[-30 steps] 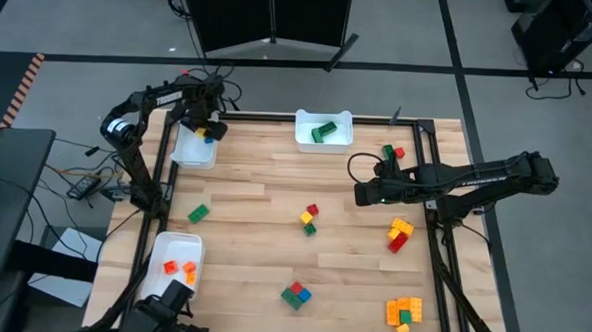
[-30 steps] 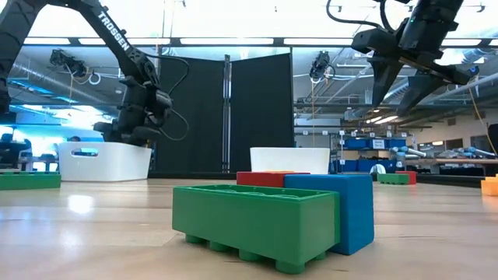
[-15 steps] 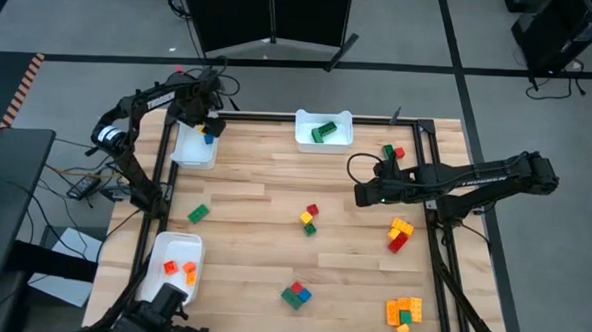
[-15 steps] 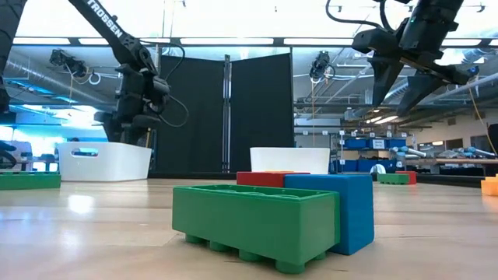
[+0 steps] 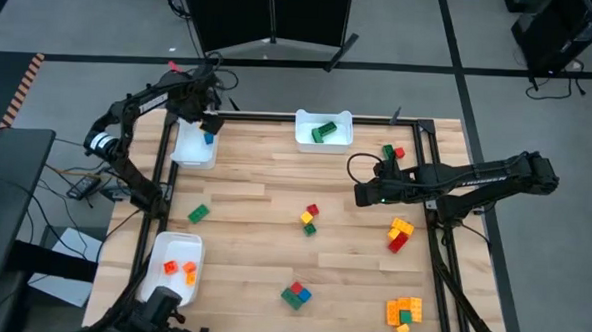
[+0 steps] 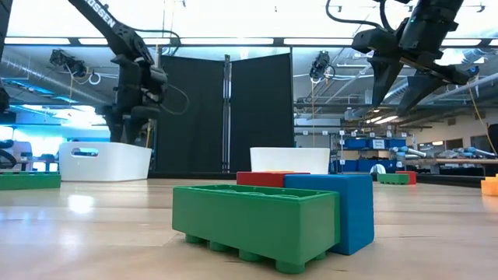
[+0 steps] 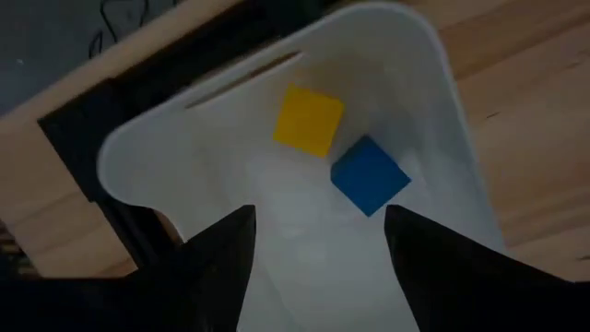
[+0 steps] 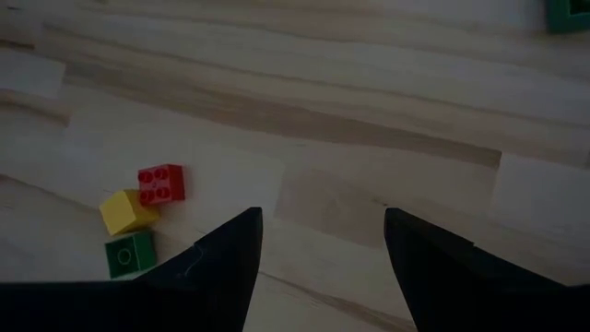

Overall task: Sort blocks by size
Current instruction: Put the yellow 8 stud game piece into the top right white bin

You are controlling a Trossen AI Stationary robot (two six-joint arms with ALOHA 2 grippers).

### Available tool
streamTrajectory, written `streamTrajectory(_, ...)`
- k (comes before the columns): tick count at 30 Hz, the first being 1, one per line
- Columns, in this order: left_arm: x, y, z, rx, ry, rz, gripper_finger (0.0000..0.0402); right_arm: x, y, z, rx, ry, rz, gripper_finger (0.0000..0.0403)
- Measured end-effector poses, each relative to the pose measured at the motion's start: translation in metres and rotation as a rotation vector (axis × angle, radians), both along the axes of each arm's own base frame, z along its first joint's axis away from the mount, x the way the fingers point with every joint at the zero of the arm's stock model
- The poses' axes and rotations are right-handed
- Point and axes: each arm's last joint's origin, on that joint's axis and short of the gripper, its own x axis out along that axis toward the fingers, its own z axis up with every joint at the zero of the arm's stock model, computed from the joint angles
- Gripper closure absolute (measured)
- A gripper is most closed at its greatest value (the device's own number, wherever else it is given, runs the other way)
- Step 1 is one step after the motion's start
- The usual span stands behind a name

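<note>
blocks (image 5: pixel 307 218) | mixed colours, sizes | scattered on table, some in trays

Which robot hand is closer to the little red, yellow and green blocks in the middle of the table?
The right gripper; it hangs open just beside the little blocks. The left gripper is far off, open above a white tray.

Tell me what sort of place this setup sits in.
Probably a robotics lab or workshop. The low view shows an open industrial ceiling with strip lights and exposed ducts, shelving with blue bins in the background, and a black partition behind the wooden table with its two arms.
</note>
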Motion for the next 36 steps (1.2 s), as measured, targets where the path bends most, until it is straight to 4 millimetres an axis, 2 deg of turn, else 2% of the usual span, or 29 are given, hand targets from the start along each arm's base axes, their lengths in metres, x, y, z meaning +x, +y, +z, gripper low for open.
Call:
streamTrajectory(7, -0.001, -0.013, 0.023, 0.08, -0.039, -0.069, 0.0151, 0.0, 0.0, 0.0, 0.0, -0.001, 0.0, 0.0163)
streamTrajectory(11, 0.009, -0.028, 0.043, 0.137, -0.15, -0.179, 0.0151, 0.0, 0.0, 0.0, -0.003, -0.002, -0.001, 0.0163)
streamTrajectory(15, 0.022, -0.053, 0.067, 0.248, -0.333, -0.322, 0.0151, 0.0, 0.0, 0.0, -0.005, -0.001, 0.001, 0.0163)
streamTrajectory(20, 0.037, -0.098, 0.078, 0.397, -0.529, -0.554, 0.0151, 0.0, 0.0, 0.0, -0.015, 0.007, 0.024, 0.0163)
streamTrajectory(23, 0.04, -0.127, 0.073, 0.448, -0.634, -0.707, 0.0151, 0.0, 0.0, 0.0, -0.03, 0.026, 0.077, 0.0163)
streamTrajectory(27, 0.042, -0.159, 0.054, 0.432, -0.734, -0.844, 0.0151, 0.0, 0.0, 0.0, -0.055, 0.052, 0.152, 0.0163)
streamTrajectory(31, 0.041, -0.18, 0.031, 0.352, -0.735, -0.925, 0.0151, 0.0, 0.0, 0.0, -0.069, 0.064, 0.195, 0.0163)
streamTrajectory(36, 0.049, -0.203, 0.016, 0.285, -0.77, -1.012, 0.0151, 0.001, 0.001, 0.0, -0.033, 0.073, 0.25, 0.0163)
